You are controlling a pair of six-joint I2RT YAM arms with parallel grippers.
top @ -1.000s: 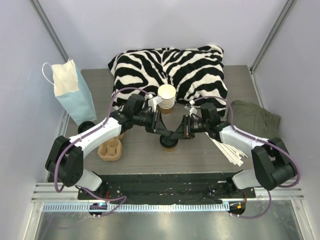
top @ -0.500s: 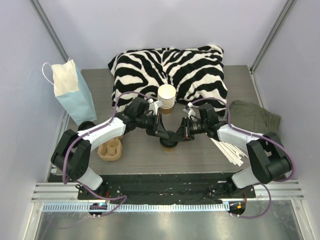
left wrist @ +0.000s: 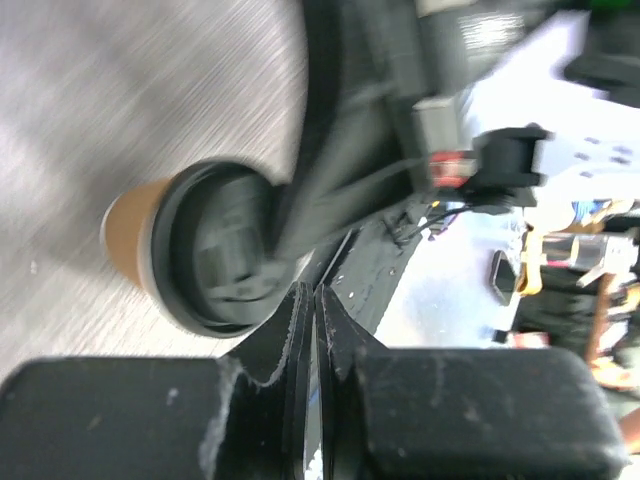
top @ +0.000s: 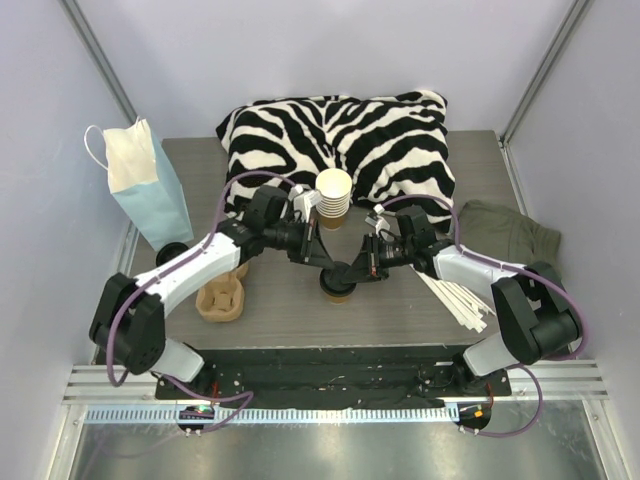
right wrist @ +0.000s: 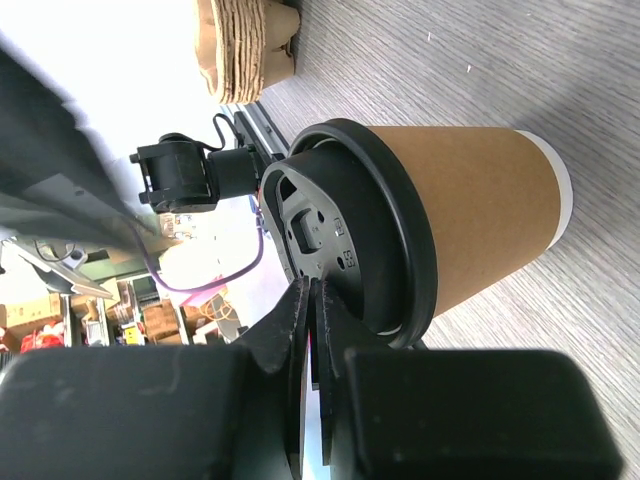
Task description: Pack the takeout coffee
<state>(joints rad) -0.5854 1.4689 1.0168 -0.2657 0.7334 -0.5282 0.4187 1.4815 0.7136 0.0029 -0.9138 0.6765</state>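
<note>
The takeout coffee (top: pixel 337 289) stands upright, lid on, mid-tabletop (top: pixel 280 322) toward the near edge. The left fingers (left wrist: pixel 280 340) and the right fingers (right wrist: pixel 285 335) meet just above it. Each pair is pinched together with nothing between, tips right at the lid's rim.

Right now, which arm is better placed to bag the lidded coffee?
Left, likely. Both the left fingers and right fingers are shut at the takeout coffee lid, neither gripping it. The paper bag stands on the left arm's side.
</note>
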